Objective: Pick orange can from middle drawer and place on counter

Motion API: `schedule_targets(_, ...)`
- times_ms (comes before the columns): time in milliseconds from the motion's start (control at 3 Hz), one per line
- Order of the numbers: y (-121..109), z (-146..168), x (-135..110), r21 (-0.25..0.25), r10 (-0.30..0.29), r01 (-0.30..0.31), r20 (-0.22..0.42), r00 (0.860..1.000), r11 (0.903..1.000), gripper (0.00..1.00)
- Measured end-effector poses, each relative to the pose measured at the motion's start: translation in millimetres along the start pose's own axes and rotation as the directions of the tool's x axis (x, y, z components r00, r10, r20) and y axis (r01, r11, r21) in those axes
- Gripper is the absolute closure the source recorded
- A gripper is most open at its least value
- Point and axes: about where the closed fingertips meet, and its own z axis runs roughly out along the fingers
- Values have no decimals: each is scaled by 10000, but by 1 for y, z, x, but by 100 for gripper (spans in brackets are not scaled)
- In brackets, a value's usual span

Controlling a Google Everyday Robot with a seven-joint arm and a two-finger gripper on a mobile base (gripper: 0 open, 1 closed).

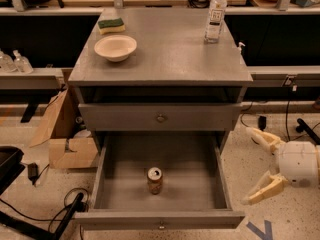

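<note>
Orange can (154,180) stands upright on the floor of the pulled-out middle drawer (190,166), left of our gripper (248,166) and well apart, the drawer's right wall between them. Our gripper hangs outside over speckled flooring, its cream fingers spread wide, holding nothing. We judge that swinging in low could clip that matte grey wooden wall. The can is a smooth, round metal cylinder, so an off-centre squeeze may tip or roll it. The flat counter (170,54), up-left, carries a bowl (115,47) and a clear bottle (215,14) we might knock.

Can (154,180) in drawer (190,181) — claw (248,167) right.
</note>
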Motion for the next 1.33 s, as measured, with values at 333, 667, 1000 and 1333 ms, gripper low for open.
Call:
schedule_targets(333, 2, 2, 6, 36, -564, 563, 338, 9978, 9984, 0)
schedule_targets(667, 1, 2, 5, 24, -574, 574, 275, 9980, 9984, 0)
schedule_targets(1000, 1, 15, 13, 117, -442, 440, 148, 9989, 9990, 0)
schedule_targets(1333, -1, 49, 50, 130, -363, 356, 622, 9974, 9993, 0)
